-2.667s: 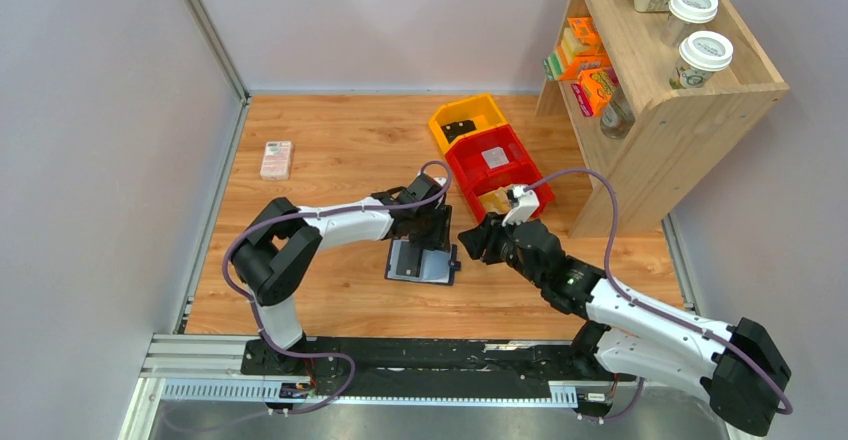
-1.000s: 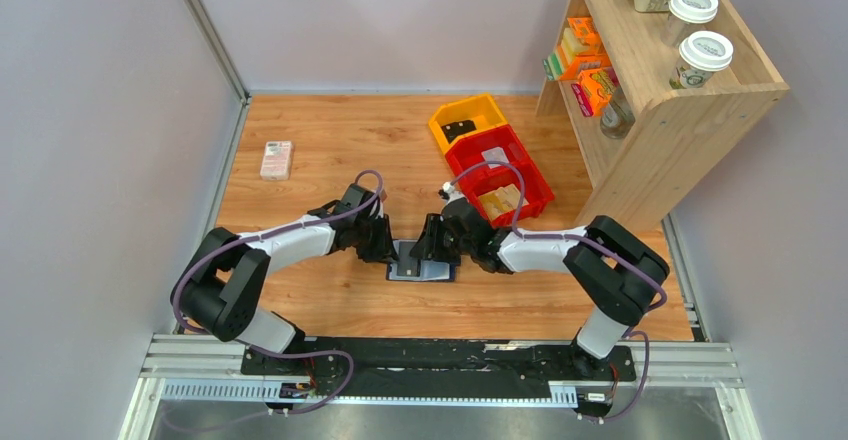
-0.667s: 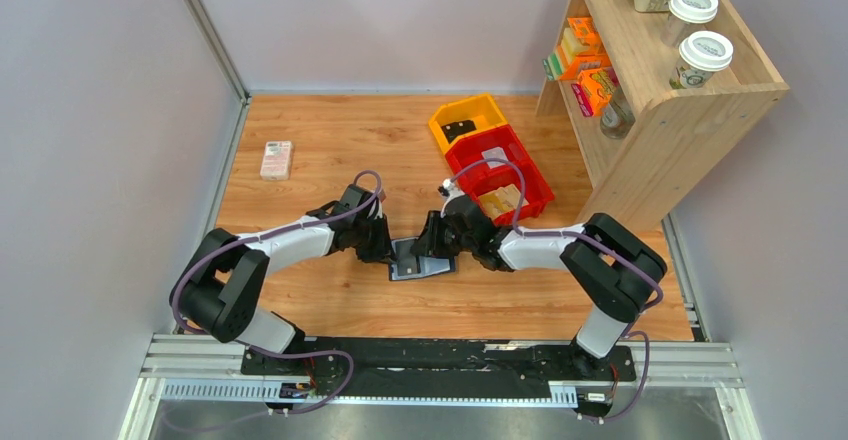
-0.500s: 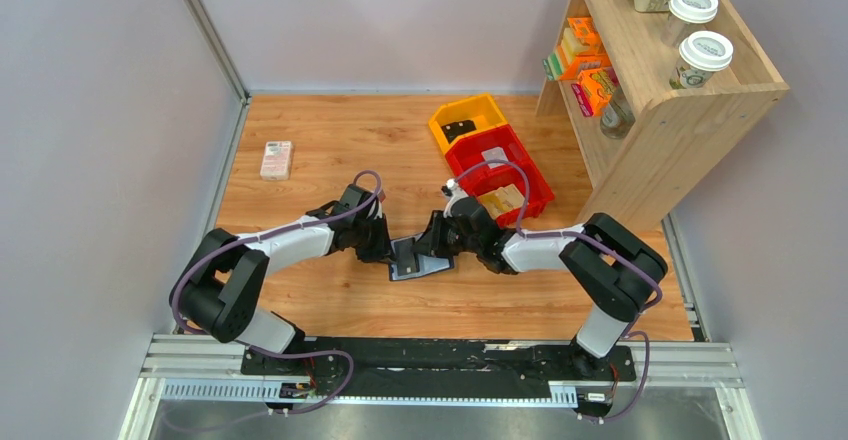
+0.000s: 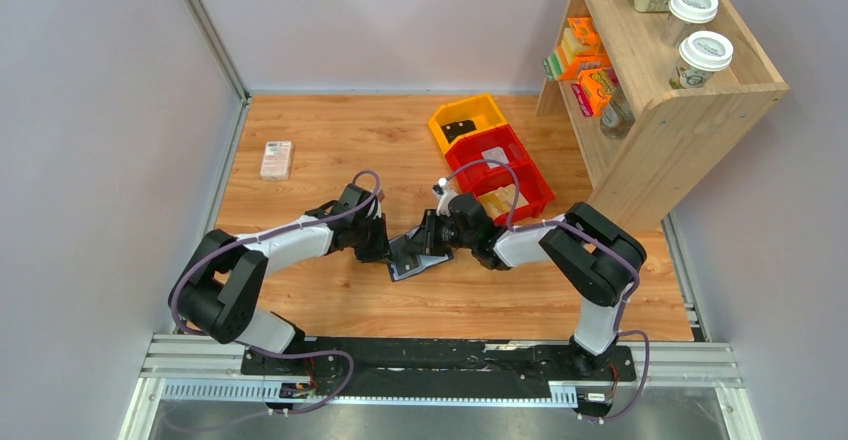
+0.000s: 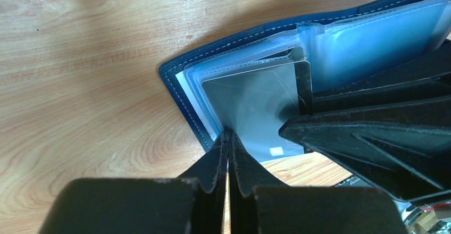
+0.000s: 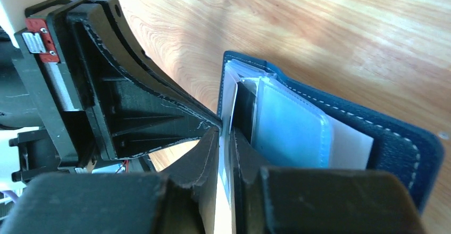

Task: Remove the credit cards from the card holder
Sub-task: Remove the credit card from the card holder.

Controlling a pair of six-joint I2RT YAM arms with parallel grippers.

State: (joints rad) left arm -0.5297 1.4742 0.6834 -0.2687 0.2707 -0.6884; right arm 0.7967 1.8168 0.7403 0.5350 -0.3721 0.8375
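Two arms converge low over the middle of the wooden table in the top view. The left gripper and right gripper sit nose to nose on either side of the flat navy-blue stitched folding card holder. The card holder lies open between them, skewed, with its right side apparently raised off the wood. The opposed grips probably let one arm anchor while the other draws.

Left wrist view: the left gripper has its jaws pressed together, with no real gap. The tips meet on the near edge of a thin grey rectangular credit card. That credit card pokes partway out of the clear plastic pocket leaves, its far end tucked in under them. The pinch is at the very edge, likely because only that margin is exposed. Navy cover lies flat on the wood here. The right arm's black fingers crowd in from the right, over the card's far corner.

Right wrist view: the right gripper has its jaws nearly closed, only a sliver apart. A thin pale sheet runs between them, seemingly a pocket leaf of the card holder, though I cannot say which layer. It reads as a grip on the holder's side rather than on the card, a brace so that the case does not slide along when the card is pulled. No card is fully free of the holder.
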